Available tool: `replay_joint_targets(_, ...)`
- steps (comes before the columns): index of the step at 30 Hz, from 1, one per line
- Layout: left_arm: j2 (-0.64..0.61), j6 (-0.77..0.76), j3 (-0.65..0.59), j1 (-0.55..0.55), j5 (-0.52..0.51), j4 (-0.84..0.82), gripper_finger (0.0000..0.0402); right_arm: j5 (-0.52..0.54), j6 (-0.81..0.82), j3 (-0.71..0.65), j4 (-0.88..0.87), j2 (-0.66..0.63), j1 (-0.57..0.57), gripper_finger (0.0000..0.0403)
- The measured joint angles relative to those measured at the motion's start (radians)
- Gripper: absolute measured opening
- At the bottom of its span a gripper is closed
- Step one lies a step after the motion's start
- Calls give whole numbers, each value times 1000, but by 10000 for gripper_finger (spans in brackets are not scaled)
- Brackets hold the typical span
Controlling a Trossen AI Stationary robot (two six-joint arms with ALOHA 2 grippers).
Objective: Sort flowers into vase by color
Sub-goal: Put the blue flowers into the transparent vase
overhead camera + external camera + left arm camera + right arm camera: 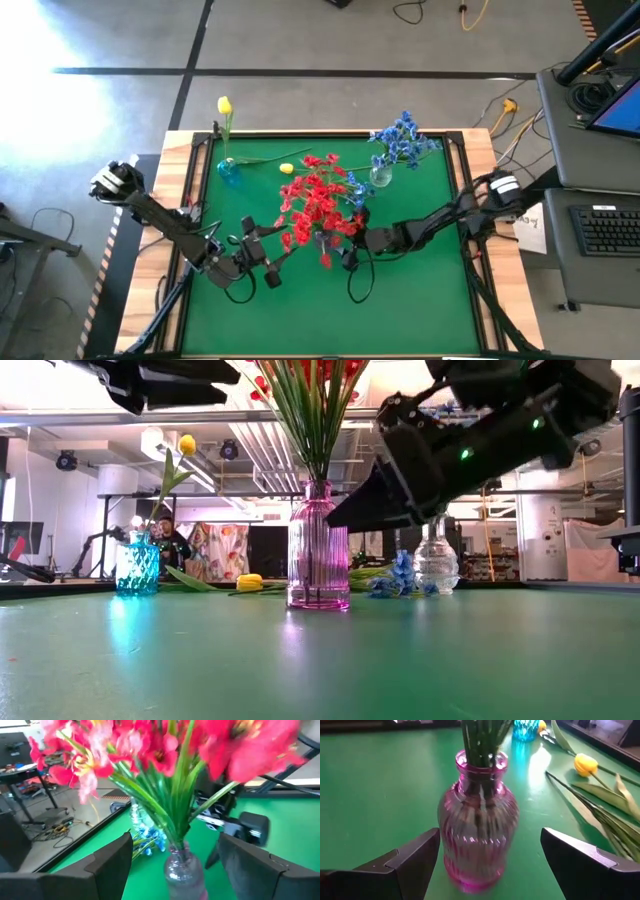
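A pink ribbed vase [479, 837] stands on its base mid-table and holds a bunch of red flowers [318, 200]. My right gripper [491, 834] is open, its fingers on either side of the vase body with gaps showing. My left gripper [175, 842] is also open and faces the vase neck [182, 865] from the other side, clear of it. A teal vase [228, 170] at the far left holds one yellow flower [224, 105]. Blue flowers [405, 140] stand in a clear vase [381, 178]. Another yellow flower [585, 765] lies flat on the table.
A blue sprig [400, 575] lies on the green mat [420, 300] beside the clear vase. The lying yellow flower's long stem and leaves [600, 815] stretch across the mat beside the pink vase. Black rails [185, 190] edge the mat. The near half of the mat is bare.
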Motion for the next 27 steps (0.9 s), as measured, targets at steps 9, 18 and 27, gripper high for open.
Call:
replay_joint_targets(9, -76, 2, 0, -109, -2, -81, 274, 1, 62, 0, -448, -250, 15, 338)
replay_joint_targets(18, -206, 3, 0, -167, -7, -179, 274, 158, 39, 0, -674, -299, 12, 326)
replay_joint_targets(27, -312, 2, 0, -170, -13, -261, 274, 209, 17, 0, -676, -229, -65, 325)
